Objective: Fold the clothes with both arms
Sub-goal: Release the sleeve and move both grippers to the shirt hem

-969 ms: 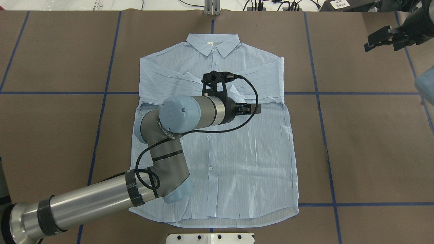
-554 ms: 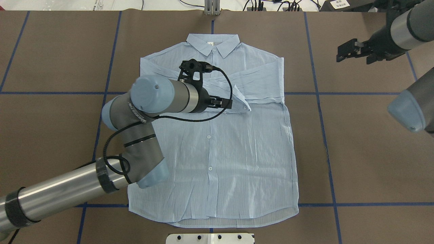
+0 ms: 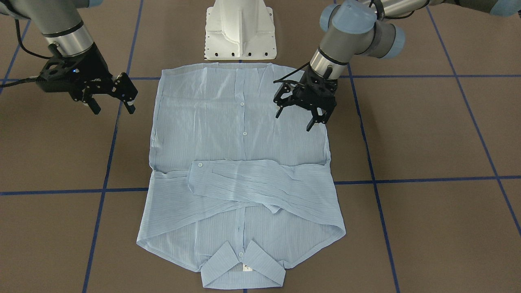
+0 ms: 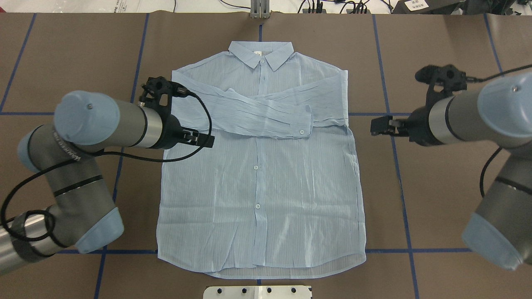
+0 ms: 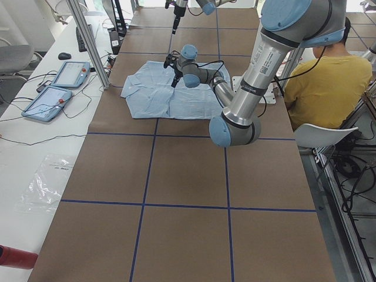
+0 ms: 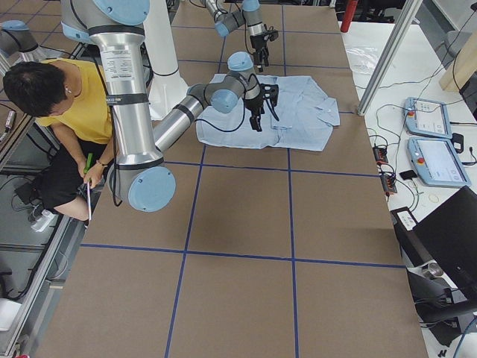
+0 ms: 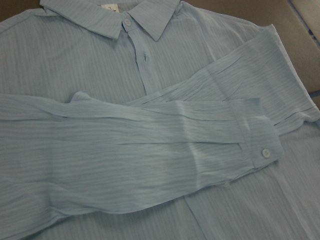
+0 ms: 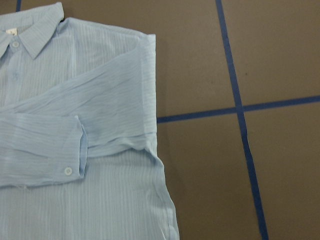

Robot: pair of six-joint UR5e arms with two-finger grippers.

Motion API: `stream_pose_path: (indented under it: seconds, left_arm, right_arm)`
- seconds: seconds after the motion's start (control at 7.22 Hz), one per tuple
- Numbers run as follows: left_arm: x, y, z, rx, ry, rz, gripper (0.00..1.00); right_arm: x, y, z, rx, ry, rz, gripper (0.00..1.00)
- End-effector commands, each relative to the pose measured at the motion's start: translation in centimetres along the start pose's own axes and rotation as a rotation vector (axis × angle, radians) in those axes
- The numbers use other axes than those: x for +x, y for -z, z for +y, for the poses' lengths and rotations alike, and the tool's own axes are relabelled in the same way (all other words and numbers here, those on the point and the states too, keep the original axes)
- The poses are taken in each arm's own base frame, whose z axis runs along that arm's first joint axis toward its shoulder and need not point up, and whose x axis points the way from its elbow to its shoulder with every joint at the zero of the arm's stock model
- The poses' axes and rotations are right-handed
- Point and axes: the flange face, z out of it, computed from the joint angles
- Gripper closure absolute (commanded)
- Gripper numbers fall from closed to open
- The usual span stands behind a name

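The clothes are one pale-blue striped shirt (image 4: 266,187) lying flat and buttoned on the brown table, collar (image 4: 261,52) at the far side. Both sleeves are folded across the chest, and the upper one ends in a buttoned cuff (image 4: 302,124). My left gripper (image 4: 204,139) hovers open and empty over the shirt's left edge, just below the folded sleeve; its spread fingers show in the front-facing view (image 3: 294,121). Off the shirt's right edge, my right gripper (image 4: 377,126) is open and empty above bare table (image 3: 113,109). The wrist views show the cuff (image 7: 264,150) and the shirt's right shoulder (image 8: 125,65).
The white mounting base (image 4: 257,292) sits at the near table edge below the hem. Blue tape lines (image 4: 390,114) cross the brown table cover. A seated person in a yellow top (image 5: 338,73) is beside the robot. Tablets (image 5: 56,88) lie on a side bench.
My left gripper has drawn back leftwards from the chest's middle to the shirt's left edge, leaving the sleeve flat across the chest. The right arm has swung in from the far right corner towards the shirt.
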Motion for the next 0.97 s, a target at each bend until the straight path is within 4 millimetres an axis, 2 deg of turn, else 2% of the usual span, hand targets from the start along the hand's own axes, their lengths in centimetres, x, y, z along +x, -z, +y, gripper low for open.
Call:
stream_pose_path:
  seconds: [0.0,0.14,0.28,0.42,0.55,0.69,0.83]
  left_arm:
    - [-3.9,4.0,6.7,-0.045,0.039,-0.031,0.0]
    - [-3.8,3.8,10.6,-0.059,0.098,-0.064,0.0]
    - [-2.0,2.3,14.4,-0.072,0.167,-0.082,0.0]
    - [-1.0,0.9,18.3,-0.086,0.216,-0.113,0.0]
    - [0.0,0.0,20.9,-0.094,0.24,-0.132,0.0]
    - [0.8,-0.7,23.0,-0.117,0.25,-0.156,0.12]
    - [1.0,-1.1,23.9,-0.135,0.246,-0.183,0.36]
  right_arm:
    - [-0.3,-2.0,10.3,0.017,-0.022,0.055,0.0]
    - [-1.3,-2.8,13.5,0.012,-0.034,0.052,0.0]
    - [-2.1,-3.0,15.7,0.033,-0.035,0.042,0.0]
    - [-2.2,-3.0,16.2,0.03,-0.027,0.042,0.0]
    - [-2.1,-3.1,16.4,0.027,-0.026,0.045,0.0]
    - [-2.1,-3.1,16.4,0.027,-0.026,0.045,0.0]
    - [-2.1,-3.1,16.5,0.026,-0.025,0.045,0.0]
